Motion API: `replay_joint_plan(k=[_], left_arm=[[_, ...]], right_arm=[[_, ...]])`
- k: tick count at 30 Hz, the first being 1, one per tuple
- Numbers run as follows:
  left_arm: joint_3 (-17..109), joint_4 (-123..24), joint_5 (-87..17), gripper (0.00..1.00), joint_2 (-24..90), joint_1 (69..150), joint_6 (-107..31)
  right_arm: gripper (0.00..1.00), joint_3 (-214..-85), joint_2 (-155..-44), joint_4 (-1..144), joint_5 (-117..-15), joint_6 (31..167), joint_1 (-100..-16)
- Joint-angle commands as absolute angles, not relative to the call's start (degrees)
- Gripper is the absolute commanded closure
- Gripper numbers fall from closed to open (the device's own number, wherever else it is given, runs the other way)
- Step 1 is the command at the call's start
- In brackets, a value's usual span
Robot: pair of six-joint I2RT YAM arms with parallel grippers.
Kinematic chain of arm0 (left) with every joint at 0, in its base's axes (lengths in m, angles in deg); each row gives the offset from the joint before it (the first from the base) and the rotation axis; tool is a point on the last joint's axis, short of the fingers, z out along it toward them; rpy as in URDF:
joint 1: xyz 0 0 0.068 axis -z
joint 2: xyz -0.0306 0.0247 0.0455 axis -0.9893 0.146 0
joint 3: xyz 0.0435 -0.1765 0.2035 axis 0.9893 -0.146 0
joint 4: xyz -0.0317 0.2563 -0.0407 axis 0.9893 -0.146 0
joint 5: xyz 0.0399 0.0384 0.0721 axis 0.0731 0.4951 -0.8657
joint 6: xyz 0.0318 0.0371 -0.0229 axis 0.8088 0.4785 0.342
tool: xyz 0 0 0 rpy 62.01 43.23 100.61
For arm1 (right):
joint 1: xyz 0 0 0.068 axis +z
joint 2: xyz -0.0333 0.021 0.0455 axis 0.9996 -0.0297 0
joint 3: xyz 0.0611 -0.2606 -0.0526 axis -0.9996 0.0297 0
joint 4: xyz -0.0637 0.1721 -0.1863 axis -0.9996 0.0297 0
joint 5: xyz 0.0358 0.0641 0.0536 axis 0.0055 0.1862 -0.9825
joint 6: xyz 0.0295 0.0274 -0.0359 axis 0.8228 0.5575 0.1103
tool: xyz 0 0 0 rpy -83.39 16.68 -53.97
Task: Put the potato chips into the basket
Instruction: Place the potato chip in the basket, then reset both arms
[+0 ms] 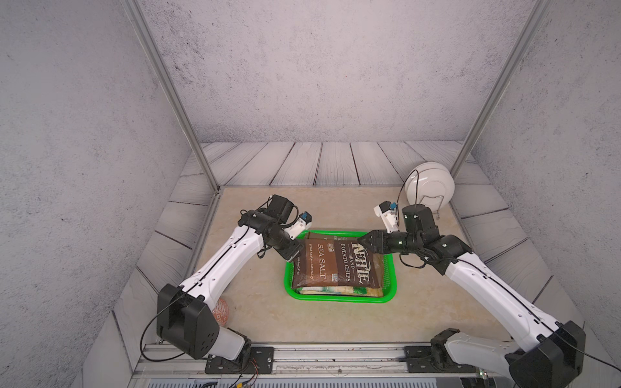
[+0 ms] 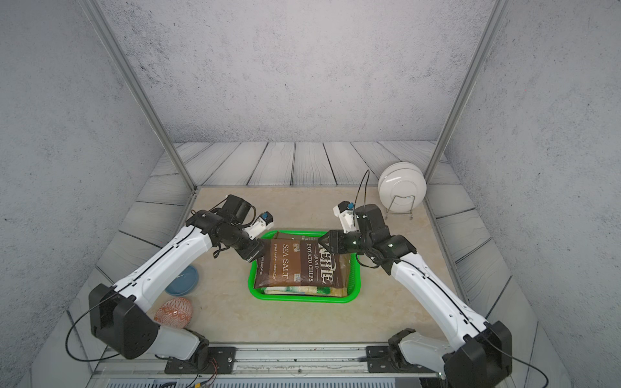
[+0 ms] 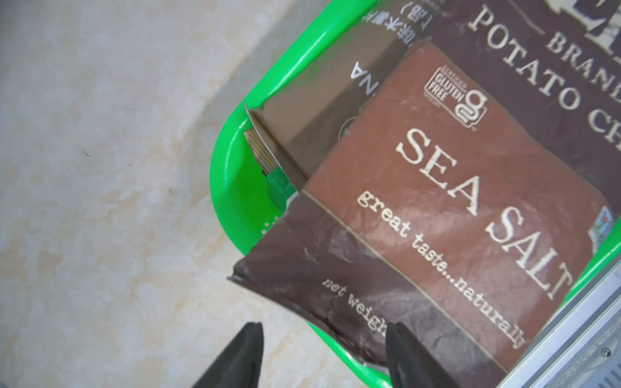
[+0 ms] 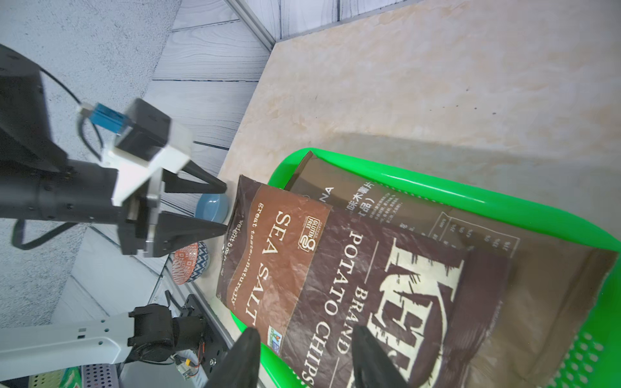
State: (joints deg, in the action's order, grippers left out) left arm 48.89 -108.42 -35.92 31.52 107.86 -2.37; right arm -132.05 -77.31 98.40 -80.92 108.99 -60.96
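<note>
Chip bag (image 1: 337, 265) laid in basket (image 1: 339, 299), left gripper (image 4: 226, 207) held fingers-apart at its corner, right gripper (image 4: 305, 332) fingers-apart over opposite end.

Arm and gripper posture
Left arm (image 1: 221, 262), right arm (image 1: 487, 282): extended forward, converging toward centre. Left gripper (image 4: 225, 208): angled downward, jaws wide apart. Right gripper (image 4: 304, 336): pointing inward, jaws partly apart, hold not determinable.
</note>
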Motion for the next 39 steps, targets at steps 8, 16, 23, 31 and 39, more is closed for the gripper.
replay_joint_plan(k=[8, 16, 23, 31, 39], left_arm=[[48.1, -109.5, -33.1, 0.12, 24.7, 102.2, -4.0], [39.4, -100.9, -36.5, 0.02, 19.0, 97.3, -5.3], [28.9, -88.9, -36.4, 0.02, 14.6, 93.5, -8.1], [17.1, -73.7, -41.1, 0.02, 11.3, 89.4, -8.0], [8.1, -55.6, -29.6, 0.02, 14.1, 82.4, -13.2]], right_arm=[[0.42, -124.2, -64.9, 95.2, -63.5, 104.5, -61.1], [0.01, -114.4, -58.7, 86.6, -56.2, 104.4, -61.1], [0.01, -109.5, -53.6, 84.0, -52.1, 101.7, -61.1], [0.01, -108.2, -49.9, 89.9, -38.0, 101.6, -61.1], [0.01, -103.8, -44.1, 90.1, -24.8, 100.0, -61.2]])
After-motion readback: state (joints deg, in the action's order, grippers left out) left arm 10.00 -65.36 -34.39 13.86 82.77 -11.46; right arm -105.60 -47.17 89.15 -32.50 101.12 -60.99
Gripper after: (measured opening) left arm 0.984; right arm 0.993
